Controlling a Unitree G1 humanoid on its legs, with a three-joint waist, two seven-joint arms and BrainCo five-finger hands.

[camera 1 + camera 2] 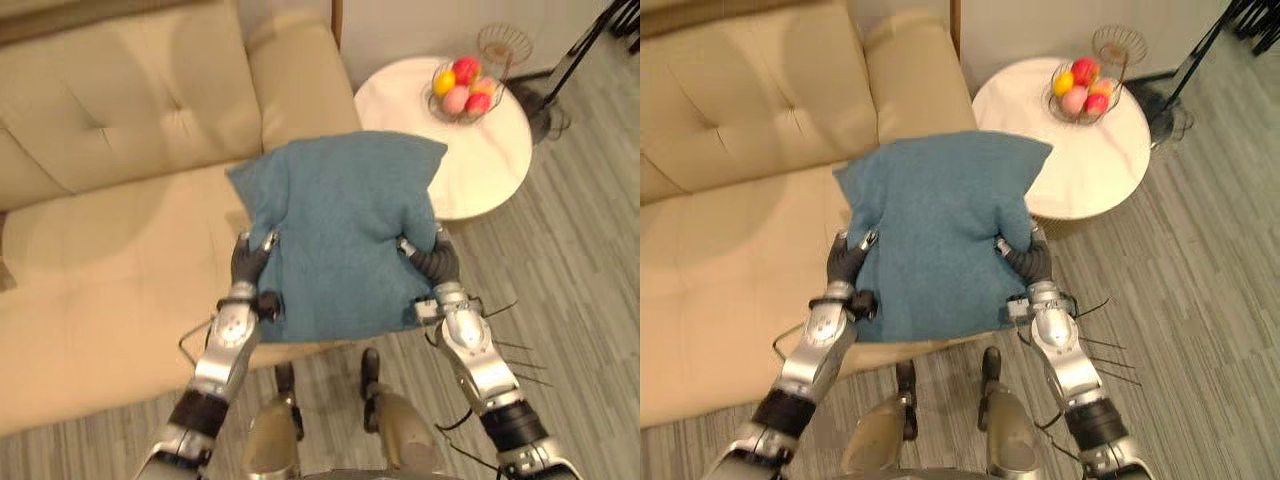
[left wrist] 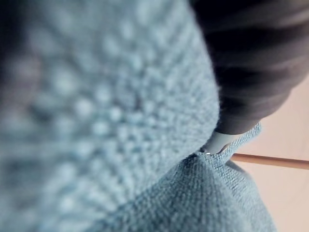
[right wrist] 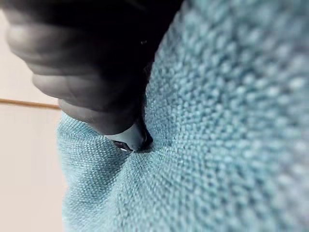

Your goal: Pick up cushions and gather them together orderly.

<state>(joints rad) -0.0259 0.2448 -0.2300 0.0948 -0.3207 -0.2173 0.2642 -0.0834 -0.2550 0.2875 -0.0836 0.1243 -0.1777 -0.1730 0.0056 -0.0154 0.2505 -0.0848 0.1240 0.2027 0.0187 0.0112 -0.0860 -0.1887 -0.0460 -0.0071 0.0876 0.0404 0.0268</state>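
Cushion [image 1: 345, 235], blue and coarse-woven, held up between the robot's two hands over the front edge of a cream sofa [image 1: 110, 250], as the left eye sees it. The left hand [image 1: 247, 265] presses the cushion's left side and the right hand [image 1: 438, 262] its right side, the two about level. The cushion's lower edge hangs past the seat, above grey plank floor [image 1: 590, 300].

From the right eye, a round white table [image 1: 1080, 170] stands just beside the sofa's arm, and the cushion's far corner overlaps its near rim. A wire basket [image 1: 1116, 98] of fruit sits on the table's far side.

Left wrist view: the hand's dark cover lies against the blue weave, which dimples beside it. A thin brown line [image 2: 270, 161] crosses the pale background behind. How this hand grips cannot be told.

Right wrist view: dark cover pressed into the cloth in the same way, and again the grip cannot be told.
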